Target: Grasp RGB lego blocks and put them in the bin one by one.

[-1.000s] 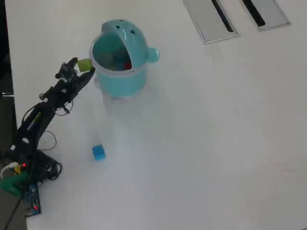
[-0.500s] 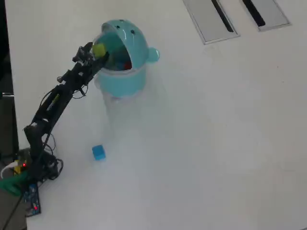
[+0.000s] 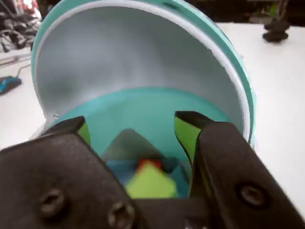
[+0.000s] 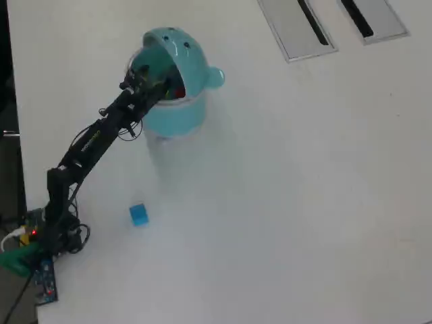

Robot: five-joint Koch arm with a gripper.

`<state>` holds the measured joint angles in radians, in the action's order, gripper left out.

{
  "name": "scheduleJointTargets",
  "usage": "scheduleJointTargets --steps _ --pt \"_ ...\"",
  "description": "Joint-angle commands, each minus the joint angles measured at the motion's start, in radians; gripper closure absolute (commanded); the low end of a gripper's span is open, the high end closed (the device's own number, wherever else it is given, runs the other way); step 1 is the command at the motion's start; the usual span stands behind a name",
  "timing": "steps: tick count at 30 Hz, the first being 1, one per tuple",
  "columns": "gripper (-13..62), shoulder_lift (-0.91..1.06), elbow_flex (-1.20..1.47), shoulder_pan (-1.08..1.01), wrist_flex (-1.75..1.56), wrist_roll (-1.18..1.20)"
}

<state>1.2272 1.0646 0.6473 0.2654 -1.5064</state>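
Overhead, blue block (image 4: 138, 214) alone on table, wrist view only: jaws parted, empty, green block (image 3: 151, 182) inside bin (image 3: 143, 71).

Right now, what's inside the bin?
In the wrist view, looking into the bin between the open end effector jaws: a yellowish-green block with a red block showing behind it. The end effector body hides the rest of the floor.

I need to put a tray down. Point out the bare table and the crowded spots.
Free: the wide white table right of the bin, below the two grey slotted panels. Crowded: the left side, where the arm reaches into the bin, with the blue block beside its base.
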Motion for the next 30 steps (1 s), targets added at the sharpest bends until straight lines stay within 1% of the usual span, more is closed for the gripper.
scheduleJointTargets --steps 1,10,14,23,30 --pt "16.3 0.037 -0.034 -0.005 -0.086 -0.034" --pt "16.3 0.118 0.094 -0.034 -0.123 -0.063" --pt "16.5 0.207 0.192 -0.074 -0.072 -0.063" --pt "16.4 0.407 0.385 -0.252 0.049 -0.095" --pt "16.3 0.52 0.514 -0.38 0.167 -0.097"
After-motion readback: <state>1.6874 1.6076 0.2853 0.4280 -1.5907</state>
